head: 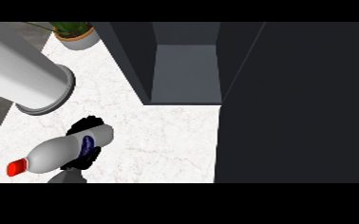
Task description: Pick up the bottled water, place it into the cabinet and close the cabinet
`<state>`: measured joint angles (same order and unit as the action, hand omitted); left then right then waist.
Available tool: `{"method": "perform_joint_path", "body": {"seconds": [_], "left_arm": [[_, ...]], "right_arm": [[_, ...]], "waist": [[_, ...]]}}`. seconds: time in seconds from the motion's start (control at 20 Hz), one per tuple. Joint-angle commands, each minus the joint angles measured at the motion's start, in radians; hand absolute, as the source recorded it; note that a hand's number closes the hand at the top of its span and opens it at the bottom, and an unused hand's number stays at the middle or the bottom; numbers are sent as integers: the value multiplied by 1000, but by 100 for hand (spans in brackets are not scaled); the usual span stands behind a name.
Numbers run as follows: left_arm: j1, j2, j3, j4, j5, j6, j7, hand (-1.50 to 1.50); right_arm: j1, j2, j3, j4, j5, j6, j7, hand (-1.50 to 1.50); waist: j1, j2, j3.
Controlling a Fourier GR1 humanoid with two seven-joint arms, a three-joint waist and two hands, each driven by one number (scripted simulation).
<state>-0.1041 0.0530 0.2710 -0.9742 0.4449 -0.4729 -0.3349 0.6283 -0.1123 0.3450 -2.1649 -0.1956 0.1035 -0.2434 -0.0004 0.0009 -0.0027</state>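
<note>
The bottled water (63,151) has a pale grey body, a blue label and a red cap (17,167). It lies tilted at the lower left of the head view, cap pointing down-left. My left hand (89,157) is shut on it, black fingers curling round its body above and below, and the grey forearm (67,177) comes in from the lower edge. Up and to the right is the dark cabinet (133,61), open, with a bare grey shelf (186,71) inside. Its open door (288,109) fills the right side. My right hand does not show.
A big white cylinder (32,78) stands on the white marble counter (168,137) at the left. A potted plant (79,34) stands at the back left, beside the cabinet's left wall. The door hides the counter's right part.
</note>
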Motion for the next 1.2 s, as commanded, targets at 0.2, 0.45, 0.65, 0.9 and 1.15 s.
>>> {"method": "perform_joint_path", "body": {"seconds": [0.2, 0.45, 0.65, 0.9, 1.15], "left_arm": [[80, -18, -63, -123, 8, -10, 34, 150], [41, -51, -136, -247, 16, 112, 113, 150], [-37, -52, -235, -286, 15, 260, 106, 150], [-78, -53, -277, -352, 7, 331, 169, 150], [-168, -53, -467, -388, 10, 581, 153, 150]], "right_arm": [[0, 0, 63, 28, 40, -10, -24, -150], [-6, 2, 60, 13, 20, -23, -4, -150], [2, -7, 53, -54, -12, -35, 31, -150], [-42, 10, 57, 71, -10, -26, -23, -150], [20, -46, 28, -22, -54, -7, 2, -150]], "waist": [[-1, -3, 3], [0, -4, 3], [-8, -3, 3], [-5, -2, 3], [-13, -2, 3]]}}
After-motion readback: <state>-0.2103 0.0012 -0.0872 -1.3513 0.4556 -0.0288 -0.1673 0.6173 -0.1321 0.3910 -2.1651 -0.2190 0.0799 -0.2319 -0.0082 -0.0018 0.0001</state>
